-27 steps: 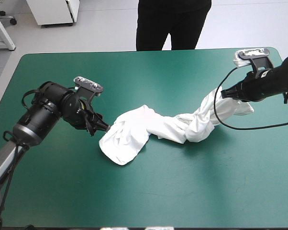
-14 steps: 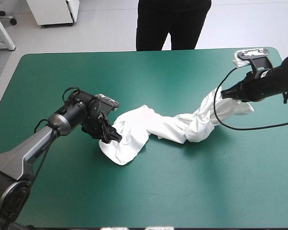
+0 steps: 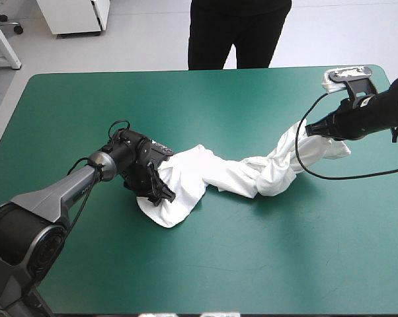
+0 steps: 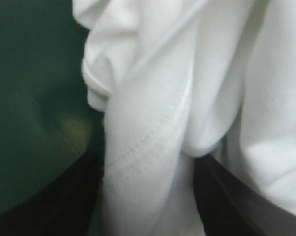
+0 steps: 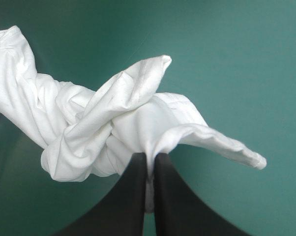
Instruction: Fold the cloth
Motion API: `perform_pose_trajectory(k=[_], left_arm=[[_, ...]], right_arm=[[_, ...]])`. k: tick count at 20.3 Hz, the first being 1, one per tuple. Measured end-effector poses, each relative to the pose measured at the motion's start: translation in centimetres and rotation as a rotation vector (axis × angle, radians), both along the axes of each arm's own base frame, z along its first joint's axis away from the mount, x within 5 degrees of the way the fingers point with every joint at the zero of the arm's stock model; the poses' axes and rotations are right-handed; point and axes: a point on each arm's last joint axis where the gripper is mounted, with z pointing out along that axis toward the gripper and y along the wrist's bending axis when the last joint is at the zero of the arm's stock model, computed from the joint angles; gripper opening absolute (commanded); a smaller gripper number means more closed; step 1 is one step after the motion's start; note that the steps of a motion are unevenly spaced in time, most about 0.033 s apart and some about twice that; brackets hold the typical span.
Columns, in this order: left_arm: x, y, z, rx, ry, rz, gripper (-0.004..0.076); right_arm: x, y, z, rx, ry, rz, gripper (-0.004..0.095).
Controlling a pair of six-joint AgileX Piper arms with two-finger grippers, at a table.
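On teal-green tabletop point(image 3: 265, 264), white T-shirt point(image 3: 205, 173) lies as twisted rope, running from centre-left toward right edge. Left end effector point(image 3: 162, 194), earlier just short of shirt's left end, now over it: black fingers spread, stitched hem fold point(image 4: 153, 142) between them, not yet pinched. Right end effector point(image 3: 309, 129) unchanged, pinching raised right end of shirt. Judgement: second grasp imminent, so shirt can be stretched and untwisted; folding itself not begun. No container in view.
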Motion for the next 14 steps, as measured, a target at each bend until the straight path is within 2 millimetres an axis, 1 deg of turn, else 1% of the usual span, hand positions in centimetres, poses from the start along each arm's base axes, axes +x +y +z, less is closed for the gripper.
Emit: perform_pose_trajectory(k=[1, 2, 3, 7, 8, 9, 10, 11, 12, 13, 14], left_arm=[[0.0, 0.0, 0.0, 0.000, 0.000, 0.000, 0.0203], [-0.1, -0.1, 0.0, -0.011, 0.010, 0.006, 0.0129], [-0.1, -0.2, 0.0, -0.018, 0.014, 0.010, -0.0010], [-0.1, -0.2, 0.1, -0.027, 0.009, 0.014, -0.0007], [-0.1, -0.1, 0.4, -0.016, -0.007, 0.008, -0.0007], [-0.3, 0.1, 1.2, -0.016, -0.033, 0.003, -0.0007], [-0.6, 0.4, 2.6, -0.029, -0.070, 0.001, -0.0007], [-1.0, 0.6, 4.8, -0.052, -0.124, 0.000, -0.0007], [-1.6, 0.9, 7.3, -0.084, -0.194, 0.000, -0.0007], [-2.4, 1.3, 10.7, -0.129, -0.287, 0.001, -0.0007], [-3.1, 1.6, 12.9, -0.158, -0.345, 0.001, -0.0007]], right_arm=[[0.0, 0.0, 0.0, -0.001, 0.000, 0.001, -0.0017], [0.0, 0.0, 0.0, -0.001, 0.000, 0.001, -0.0017], [0.0, 0.0, 0.0, -0.001, 0.000, 0.001, -0.0017], [0.0, 0.0, 0.0, -0.001, 0.000, 0.001, -0.0017], [0.0, 0.0, 0.0, -0.001, 0.000, 0.001, -0.0017], [0.0, 0.0, 0.0, -0.001, 0.000, 0.001, -0.0018], [0.0, 0.0, 0.0, -0.001, 0.000, 0.001, -0.0017], [0.0, 0.0, 0.0, -0.001, -0.001, 0.001, -0.0017], [0.0, 0.0, 0.0, 0.000, -0.003, 0.000, -0.0017], [0.1, 0.0, 0.0, 0.000, -0.009, -0.001, -0.0017], [0.1, 0.0, 0.1, 0.000, -0.014, -0.002, -0.0017]])
